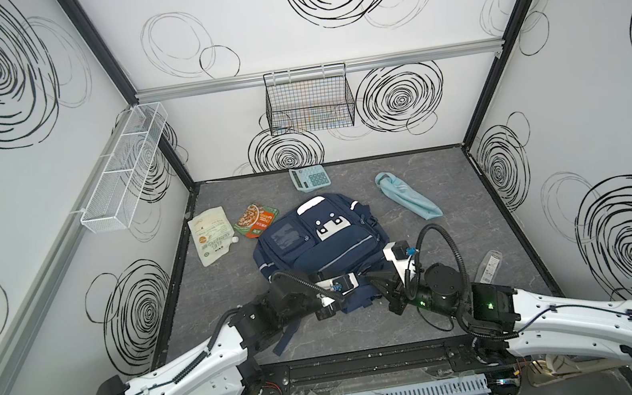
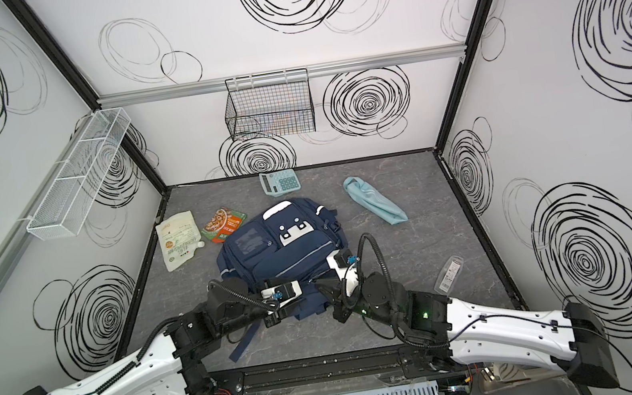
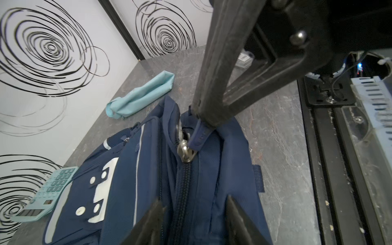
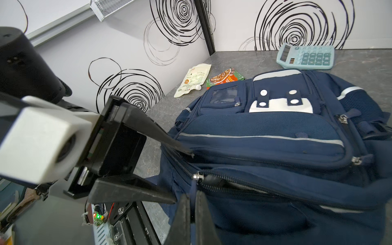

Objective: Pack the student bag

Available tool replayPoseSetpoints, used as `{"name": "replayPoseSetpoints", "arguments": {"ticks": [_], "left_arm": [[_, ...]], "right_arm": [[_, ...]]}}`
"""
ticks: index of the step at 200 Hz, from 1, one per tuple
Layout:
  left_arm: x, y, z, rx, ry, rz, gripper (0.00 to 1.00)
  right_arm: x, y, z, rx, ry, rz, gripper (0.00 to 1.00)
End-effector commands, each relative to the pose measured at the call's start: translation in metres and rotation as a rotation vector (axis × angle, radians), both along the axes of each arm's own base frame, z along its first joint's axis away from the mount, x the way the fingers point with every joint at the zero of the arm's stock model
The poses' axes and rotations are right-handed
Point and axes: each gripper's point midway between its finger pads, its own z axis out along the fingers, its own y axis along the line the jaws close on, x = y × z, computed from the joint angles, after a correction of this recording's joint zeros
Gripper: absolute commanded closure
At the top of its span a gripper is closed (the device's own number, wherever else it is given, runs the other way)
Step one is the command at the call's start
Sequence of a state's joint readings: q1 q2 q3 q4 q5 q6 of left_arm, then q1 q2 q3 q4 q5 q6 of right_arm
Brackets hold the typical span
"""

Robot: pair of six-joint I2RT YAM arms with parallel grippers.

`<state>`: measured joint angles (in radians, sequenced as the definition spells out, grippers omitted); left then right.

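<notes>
One risk: right fingers [image 4: 202,214] are pinching the zip pull [image 3: 198,135]; left fingers [image 3: 148,224] are gaping empty over the student bag [image 1: 320,240]. It is risking sliding.

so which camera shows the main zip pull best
The left wrist view: the zip pull, pinched by the right gripper, and its metal slider sit sharp and central. The right wrist view shows the slider small, the pull edge-on. In both top views it is too small to make out.
</notes>
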<state>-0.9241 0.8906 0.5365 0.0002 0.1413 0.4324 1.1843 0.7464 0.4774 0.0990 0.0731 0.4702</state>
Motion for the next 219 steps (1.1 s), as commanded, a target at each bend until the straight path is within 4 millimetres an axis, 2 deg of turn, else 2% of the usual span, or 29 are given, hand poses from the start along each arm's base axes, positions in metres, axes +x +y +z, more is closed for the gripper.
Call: {"name": "replayPoseSetpoints", "arguments": {"ticks": [1,16,28,67,88,123,181,192,210,219], "left_arm": [[0.010,-0.003,0.018,-0.045,-0.024,0.010,0.67],[0.013,0.001,0.024,-0.071,-0.036,0.028,0.89],[0.018,0.007,0.027,-0.089,-0.055,0.058,1.00],[0.021,0.031,0.023,-0.061,-0.099,0.132,1.00],[0.020,0.042,0.023,-0.044,-0.110,0.166,1.00],[0.023,0.063,0.020,-0.027,-0.132,0.254,1.00],[0.039,0.102,0.027,-0.089,-0.189,0.442,1.00],[0.037,0.102,0.029,-0.111,-0.186,0.435,1.00],[0.029,0.095,0.033,-0.147,-0.185,0.373,1.00],[0.024,0.089,0.036,-0.171,-0.184,0.329,1.00]], "right_arm": [[-0.008,0.009,0.056,0.185,-0.082,0.055,1.00],[-0.003,0.003,0.052,0.184,-0.061,0.015,1.00],[0.001,-0.004,0.049,0.189,-0.046,-0.021,1.00],[0.026,-0.048,0.043,0.238,0.043,-0.242,1.00],[0.036,-0.068,0.044,0.301,0.086,-0.297,1.00],[0.048,-0.079,0.041,0.366,0.209,-0.316,1.00],[0.069,-0.106,0.021,0.419,0.338,-0.421,1.00],[0.072,-0.105,0.022,0.414,0.314,-0.397,1.00],[0.065,-0.083,0.042,0.380,0.182,-0.234,1.00],[0.059,-0.067,0.049,0.327,0.115,-0.131,0.83]]}}
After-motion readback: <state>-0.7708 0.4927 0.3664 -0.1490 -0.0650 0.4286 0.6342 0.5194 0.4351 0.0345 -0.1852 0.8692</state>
